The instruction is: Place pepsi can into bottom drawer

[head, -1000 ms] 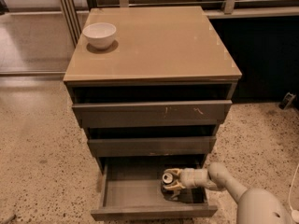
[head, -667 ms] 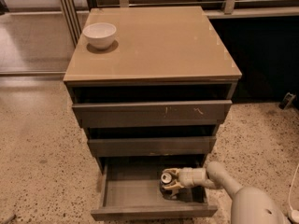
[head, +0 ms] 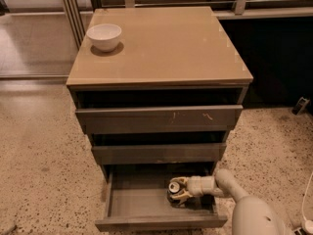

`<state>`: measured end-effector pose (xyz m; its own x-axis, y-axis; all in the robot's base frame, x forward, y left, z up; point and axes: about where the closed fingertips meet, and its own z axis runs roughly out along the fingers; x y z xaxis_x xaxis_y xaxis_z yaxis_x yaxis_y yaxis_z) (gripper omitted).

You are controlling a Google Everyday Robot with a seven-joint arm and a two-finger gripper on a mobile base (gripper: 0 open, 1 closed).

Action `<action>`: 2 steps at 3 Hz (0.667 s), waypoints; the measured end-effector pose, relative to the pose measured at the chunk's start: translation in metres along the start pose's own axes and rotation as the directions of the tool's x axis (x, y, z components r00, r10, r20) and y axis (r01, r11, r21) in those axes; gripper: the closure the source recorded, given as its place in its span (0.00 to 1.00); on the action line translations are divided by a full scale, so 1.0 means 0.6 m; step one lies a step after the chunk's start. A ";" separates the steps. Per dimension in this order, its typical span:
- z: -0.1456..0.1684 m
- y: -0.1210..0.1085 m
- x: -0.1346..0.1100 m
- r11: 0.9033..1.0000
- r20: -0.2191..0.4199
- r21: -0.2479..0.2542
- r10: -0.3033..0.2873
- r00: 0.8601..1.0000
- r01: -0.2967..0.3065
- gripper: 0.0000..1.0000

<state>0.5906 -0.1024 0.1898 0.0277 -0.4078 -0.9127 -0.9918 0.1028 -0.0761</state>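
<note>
Open bottom drawer (head: 139,202) with the pepsi can (head: 173,187) inside.
The gripper (head: 177,190) pinches the can, which is upright, long axis vertical, silver top facing up.

No lettering could be read anywhere, not even on the can (head: 173,187). The hand (head: 177,190) clasped the can inside the open bottom drawer (head: 132,205), right of the drawer's middle.

My gripper (head: 175,191) clasps the pepsi can (head: 174,186) inside the bottom drawer (head: 139,202), right side; bowl (head: 104,35) on cabinet top (head: 166,45), rear left.
</note>
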 end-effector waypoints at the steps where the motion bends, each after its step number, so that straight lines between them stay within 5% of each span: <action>1: 0.002 -0.002 0.014 1.000 -0.003 -0.004 0.013 1.000 -0.013 1.00; 2: 0.002 -0.002 0.014 1.000 -0.003 -0.004 0.013 1.000 -0.013 0.82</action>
<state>0.5923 -0.1048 0.1814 0.0145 -0.4091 -0.9124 -0.9926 0.1043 -0.0625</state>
